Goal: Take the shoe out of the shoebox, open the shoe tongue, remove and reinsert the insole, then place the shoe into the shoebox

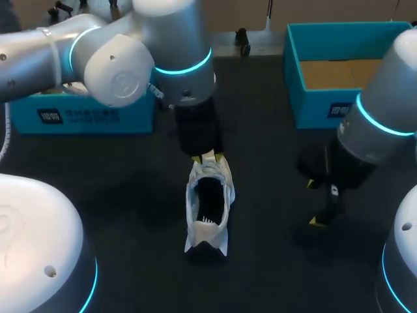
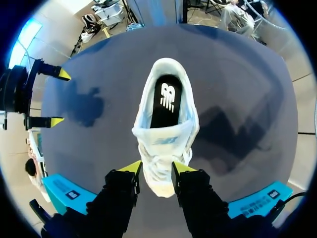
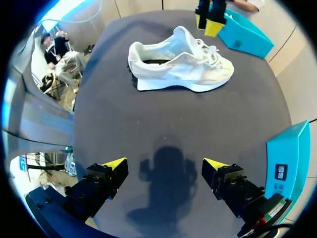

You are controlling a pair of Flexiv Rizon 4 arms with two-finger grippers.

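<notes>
The white mesh running shoe (image 1: 207, 208) is out on the dark counter (image 1: 130, 195), toe pointing at the gap between the two teal cardboard shoeboxes. My left pincer (image 2: 157, 168) sits at the toe, but I can't tell if it's actually gripping. My right pincer (image 3: 166, 166) is spread wide over bare counter, well off to the side. I reckon the shoe's light with a squishy upper, so grab the stiffer heel collar. The black foam insole (image 2: 166, 99) looks floppy, so pinch its heel edge.
</notes>
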